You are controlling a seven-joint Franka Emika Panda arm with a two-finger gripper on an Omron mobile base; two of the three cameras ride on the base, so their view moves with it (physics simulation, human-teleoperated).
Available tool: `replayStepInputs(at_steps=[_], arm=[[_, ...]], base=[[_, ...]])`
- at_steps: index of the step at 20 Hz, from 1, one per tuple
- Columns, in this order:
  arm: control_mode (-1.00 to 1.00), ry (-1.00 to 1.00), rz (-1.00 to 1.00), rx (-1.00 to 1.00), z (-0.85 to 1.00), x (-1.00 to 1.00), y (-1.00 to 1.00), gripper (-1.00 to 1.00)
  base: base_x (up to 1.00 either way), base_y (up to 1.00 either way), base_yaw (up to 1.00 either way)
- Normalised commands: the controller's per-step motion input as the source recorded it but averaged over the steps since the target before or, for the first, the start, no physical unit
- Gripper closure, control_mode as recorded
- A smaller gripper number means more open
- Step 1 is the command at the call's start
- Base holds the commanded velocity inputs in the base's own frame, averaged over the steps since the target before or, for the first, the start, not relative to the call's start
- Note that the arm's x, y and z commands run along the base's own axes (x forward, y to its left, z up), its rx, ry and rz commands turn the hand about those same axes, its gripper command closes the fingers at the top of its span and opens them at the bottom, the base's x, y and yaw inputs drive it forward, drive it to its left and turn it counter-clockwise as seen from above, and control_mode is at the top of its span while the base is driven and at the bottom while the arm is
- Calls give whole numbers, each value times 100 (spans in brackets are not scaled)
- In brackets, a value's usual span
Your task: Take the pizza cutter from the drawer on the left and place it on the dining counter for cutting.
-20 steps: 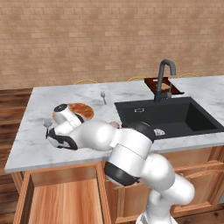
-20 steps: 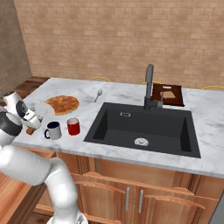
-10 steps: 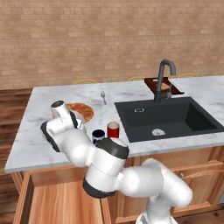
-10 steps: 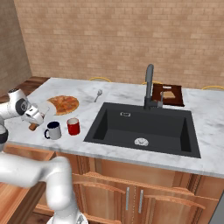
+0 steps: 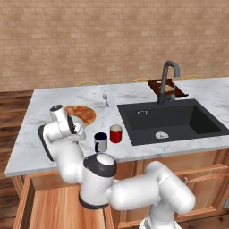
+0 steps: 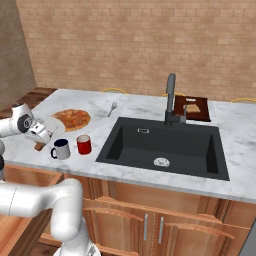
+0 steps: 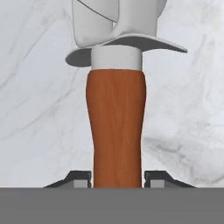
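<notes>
Simulated kitchen w/ a brick back wall. In the hand view, the pizza cutter ran up the centre of the frame: brown wooden handle, pale grey collar above it, then the grey metal wheel at the top, seen nearly edge-on. The gripper sat at the bottom centre, its two dark fingertips pressed against either side of the handle, so the jaws were clamped on the pizza cutter. Behind it lay white-grey veined marble.

In the right base view, the gripper was at the left edge of the frame, mid-height, over the near left part of the dining counter. The pizza cutter hung from it, w/ the brown handle end showing low beside the marble; whether it touched the surface could not be told. Just right of it stood a white mug with a dark blue rim and handle and a red cup, side by side near the counter's front edge. A pizza lay behind them, toward the upper left, and a silver fork lay further back. The black sink filled the centre-right, w/ a dark faucet behind it and a wooden board at the back right.

In the left base view, the white arm curled up from the bottom centre, and the hand sat at left, mid-height, near the pizza. The drawer stood open at the lower left, pale wood inside.
</notes>
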Motion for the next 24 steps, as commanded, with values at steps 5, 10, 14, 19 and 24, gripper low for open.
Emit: replayStepInputs(at_steps=[5, 10, 14, 19, 24], arm=[[-100, 0, 0, 0, -16, 5, 0, 100], [-100, 0, 0, 0, -3, 7, 0, -100], [-100, 0, 0, 0, 0, 0, 0, -100], [-100, 0, 0, 0, 6, 0, 0, -100], [-100, 0, 0, 0, 44, -12, 0, -100]], base=[[0, 0, 0], [0, 0, 0], [0, 0, 0], [0, 0, 0], [0, 0, 0]])
